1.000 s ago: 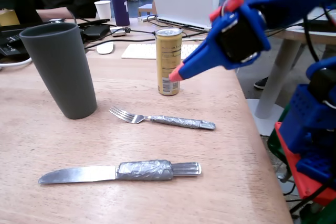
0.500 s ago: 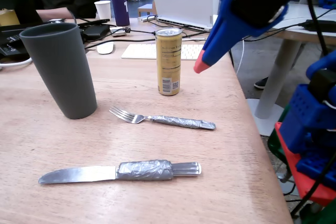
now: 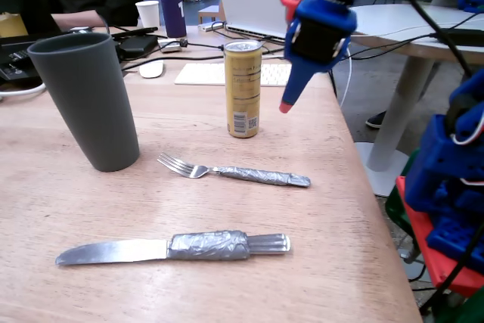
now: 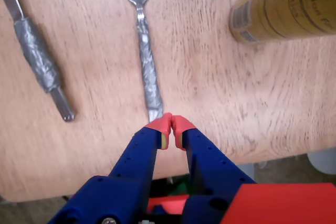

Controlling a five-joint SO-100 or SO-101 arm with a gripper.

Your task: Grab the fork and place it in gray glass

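The fork (image 3: 234, 172) lies flat on the wooden table (image 3: 325, 209), tines to the left, its handle wrapped in gray tape. In the wrist view the fork (image 4: 144, 51) runs from the top edge down to just above my fingertips. The gray glass (image 3: 87, 100) stands upright at the left, left of the fork's tines; it is out of the wrist view. My blue gripper (image 3: 285, 107) with red tips hangs in the air above the table's right side, right of the gold can. In the wrist view the gripper (image 4: 171, 124) is shut and empty.
A gold can (image 3: 243, 88) stands behind the fork and shows in the wrist view (image 4: 286, 6). A tape-wrapped knife (image 3: 175, 248) lies in front of the fork, at the left in the wrist view (image 4: 37, 56). A keyboard (image 3: 231, 73), cables, a bottle and a paper cup sit at the back. The table's right edge is near.
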